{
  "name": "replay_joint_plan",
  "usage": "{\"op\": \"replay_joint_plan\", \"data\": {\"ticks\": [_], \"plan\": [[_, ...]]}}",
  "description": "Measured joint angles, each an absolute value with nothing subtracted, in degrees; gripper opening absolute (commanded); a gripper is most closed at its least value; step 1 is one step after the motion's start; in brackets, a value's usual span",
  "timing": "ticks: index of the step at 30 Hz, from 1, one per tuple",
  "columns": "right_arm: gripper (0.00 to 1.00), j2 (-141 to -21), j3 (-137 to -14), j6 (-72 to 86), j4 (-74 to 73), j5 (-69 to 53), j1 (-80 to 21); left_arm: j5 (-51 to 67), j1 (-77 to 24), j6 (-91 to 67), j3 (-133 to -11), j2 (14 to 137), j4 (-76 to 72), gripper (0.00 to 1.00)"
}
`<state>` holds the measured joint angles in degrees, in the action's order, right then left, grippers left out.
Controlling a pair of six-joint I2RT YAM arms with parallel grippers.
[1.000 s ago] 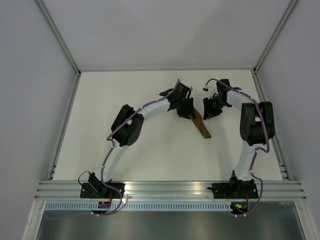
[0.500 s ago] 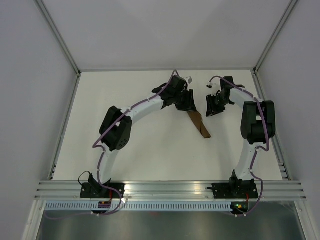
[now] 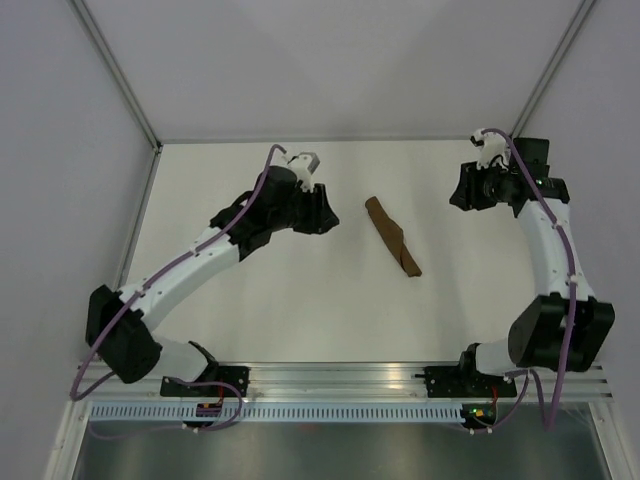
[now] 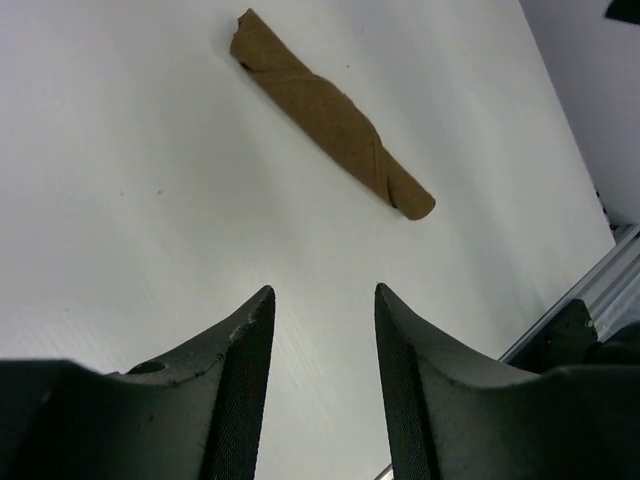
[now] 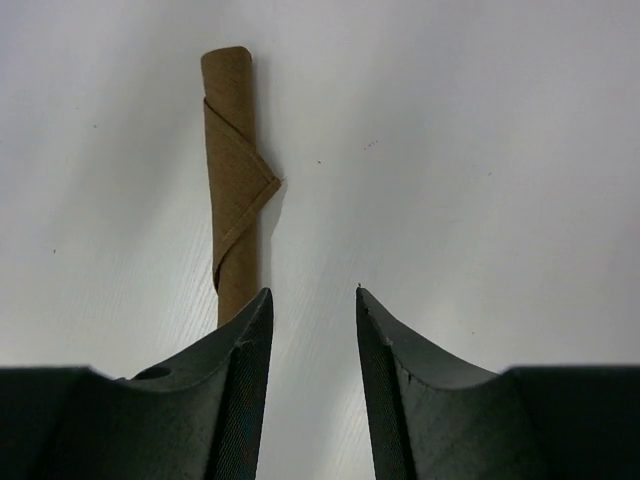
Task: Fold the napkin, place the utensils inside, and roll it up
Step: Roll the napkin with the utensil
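Both arms have drawn back from the napkin (image 3: 393,236) since a second ago, when their grippers crowded its far end. It now lies alone on the white table (image 3: 250,300) as a tight brown roll. The cloth itself rests where it did.

From overhead, the roll runs on a slant near the middle of the table, its far end toward the left arm and its near end toward the right. The left gripper (image 3: 326,213) hangs well apart on one side and the right gripper (image 3: 460,192) well apart on the other. That view is too distant to show how the jaws stand.

The wrist cameras settle it. The left gripper (image 4: 320,295) has its two dark fingers (image 4: 240,380) parted, with only bare tabletop in the gap. Beyond them the napkin (image 4: 330,120) shows overlapping wrap edges crossing its length. The right gripper (image 5: 308,295) is likewise parted and holds nothing. Its camera catches a detail lost from above: a pointed flap folded across the napkin (image 5: 235,190). The roll's near end is cut off behind one finger (image 5: 225,390). What lies inside the roll cannot be seen in any view.
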<state>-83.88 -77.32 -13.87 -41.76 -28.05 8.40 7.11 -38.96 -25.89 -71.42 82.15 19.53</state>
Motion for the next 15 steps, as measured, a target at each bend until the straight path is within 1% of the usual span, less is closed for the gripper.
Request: {"op": "replay_joint_plan", "data": {"ticks": [3,6,11,15], "plan": [[0.45,-75.20,-75.22,-14.85,-43.03,-28.29,8.80,5.37,-38.81,-24.71,-64.71,73.89,19.62,0.51],[0.46,-69.01,-72.66,-15.22,-43.75,-28.56,8.78,4.12,-38.81,-23.55,-59.46,66.96,19.31,0.52],[0.47,-63.07,-66.94,-14.94,-43.86,-28.14,8.80,2.70,-38.74,-21.91,-54.33,58.63,19.62,0.54],[0.47,-60.84,-62.89,-14.28,-42.39,-26.72,8.82,2.00,-38.74,-20.91,-52.73,55.07,19.57,0.54]]}}
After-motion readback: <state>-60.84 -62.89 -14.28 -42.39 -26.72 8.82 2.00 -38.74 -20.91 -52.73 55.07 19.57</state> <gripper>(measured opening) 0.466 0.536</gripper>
